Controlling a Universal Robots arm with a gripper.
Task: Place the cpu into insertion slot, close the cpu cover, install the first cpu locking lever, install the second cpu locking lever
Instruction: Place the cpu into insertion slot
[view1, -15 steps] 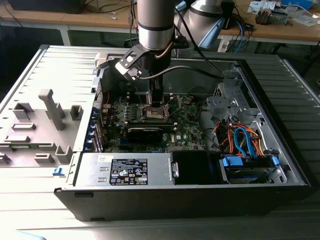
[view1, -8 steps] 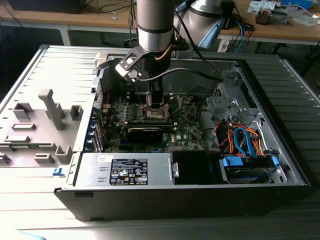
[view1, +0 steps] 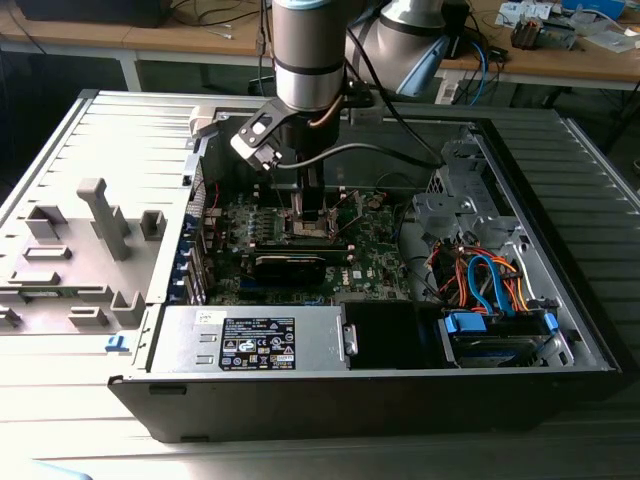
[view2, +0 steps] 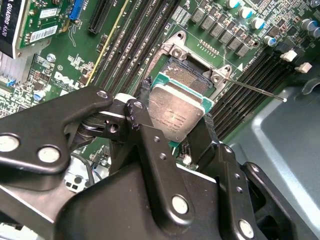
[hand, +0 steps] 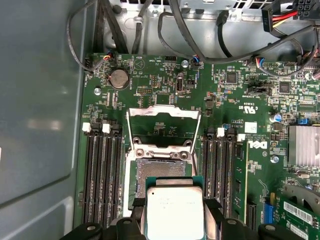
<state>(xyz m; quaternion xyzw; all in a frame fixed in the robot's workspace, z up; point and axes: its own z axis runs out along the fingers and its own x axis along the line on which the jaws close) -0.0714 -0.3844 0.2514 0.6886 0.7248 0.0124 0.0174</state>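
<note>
My hand (view2: 175, 117) is clamped on the chip (hand: 173, 212) by two opposite edges. Good spot I reckon, since it's light, stiff and probably slick. The socket (hand: 160, 172) sits open just under the hand, chip not seated yet, cover (hand: 162, 111) flipped up beyond it. Contacts are fragile, I'd guess — no tilting.

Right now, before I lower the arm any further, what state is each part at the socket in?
gripper: shut on the cpu.
cpu: held over the socket, not seated.
insertion slot: uncovered and empty.
cpu cover: swung up, open.
locking lever: unlatched, sticking out from the socket.
</note>
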